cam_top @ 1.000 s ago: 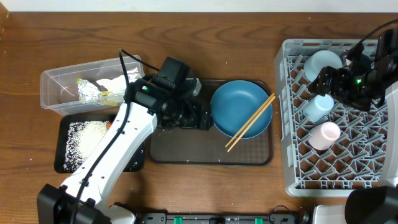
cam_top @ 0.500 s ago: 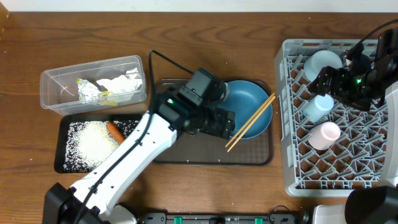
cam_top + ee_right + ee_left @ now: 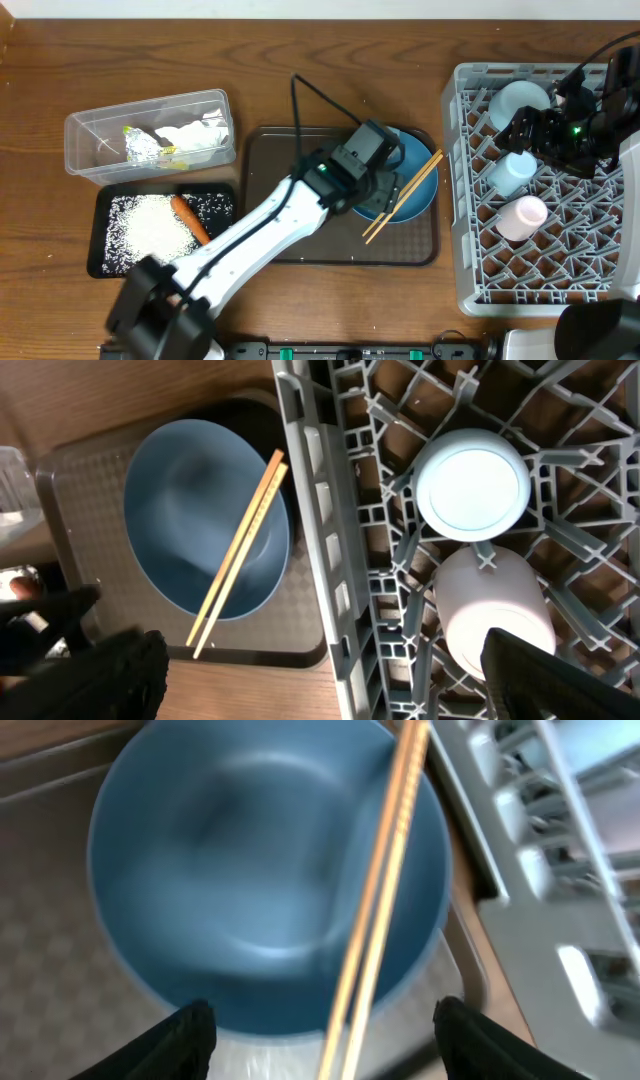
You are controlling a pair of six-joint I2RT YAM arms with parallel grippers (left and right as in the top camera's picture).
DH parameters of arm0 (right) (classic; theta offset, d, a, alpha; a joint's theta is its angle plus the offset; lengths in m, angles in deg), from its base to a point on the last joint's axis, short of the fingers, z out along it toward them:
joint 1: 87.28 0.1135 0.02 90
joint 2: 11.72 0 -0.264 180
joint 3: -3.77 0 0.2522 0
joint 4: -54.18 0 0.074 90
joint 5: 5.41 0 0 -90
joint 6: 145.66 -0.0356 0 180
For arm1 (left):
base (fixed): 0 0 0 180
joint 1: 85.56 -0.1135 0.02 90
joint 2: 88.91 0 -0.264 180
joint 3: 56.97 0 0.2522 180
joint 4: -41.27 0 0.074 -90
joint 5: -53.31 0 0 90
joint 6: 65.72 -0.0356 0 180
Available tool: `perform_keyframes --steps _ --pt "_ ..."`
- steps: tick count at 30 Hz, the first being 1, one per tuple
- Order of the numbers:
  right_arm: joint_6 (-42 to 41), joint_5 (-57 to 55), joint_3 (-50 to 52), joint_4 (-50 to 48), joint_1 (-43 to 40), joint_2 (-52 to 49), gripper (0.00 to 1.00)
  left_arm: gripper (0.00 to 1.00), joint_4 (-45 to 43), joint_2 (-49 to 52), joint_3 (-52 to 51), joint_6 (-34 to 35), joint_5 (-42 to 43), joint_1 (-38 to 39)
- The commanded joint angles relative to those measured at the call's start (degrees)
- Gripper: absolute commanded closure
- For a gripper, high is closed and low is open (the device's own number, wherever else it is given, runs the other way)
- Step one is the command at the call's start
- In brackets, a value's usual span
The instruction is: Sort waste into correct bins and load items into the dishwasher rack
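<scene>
Left gripper (image 3: 325, 1040) has swung from beside the black tray (image 3: 222, 262) to the blue plate (image 3: 408, 160) on the serving tray (image 3: 262, 160). Its jaws are spread, narrowing astride two chopsticks (image 3: 403, 196) (nothing gripped yet), so loading likely resumes. One pink cup (image 3: 522, 216), one light blue cup (image 3: 512, 172) and one bowl (image 3: 520, 100) sit in the rack (image 3: 470, 200). The right gripper (image 3: 320, 670) hangs above, jaws released.

Overhead cam looking straight down on the worktop (image 3: 300, 60). L wrist cam pointing down, close on blue plate (image 3: 250, 870) + chopsticks (image 3: 385, 870); R wrist, higher, sharing both plus rack (image 3: 330, 560).
</scene>
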Motion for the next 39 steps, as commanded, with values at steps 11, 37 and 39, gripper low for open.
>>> perform_keyframes --steps 11,37,39 --pt "1.1 0.6 -1.1 0.1 1.5 0.3 0.01 0.29 -6.6 11.0 -0.3 -3.0 -2.3 0.0" --pt "1.1 0.6 -1.1 0.1 1.5 0.3 0.01 0.01 1.9 -9.5 2.1 -4.0 -11.5 -16.4" --pt "1.1 0.6 -1.1 0.1 1.5 0.3 0.01 0.0 3.4 -10.9 2.1 -4.0 -11.5 -19.5"
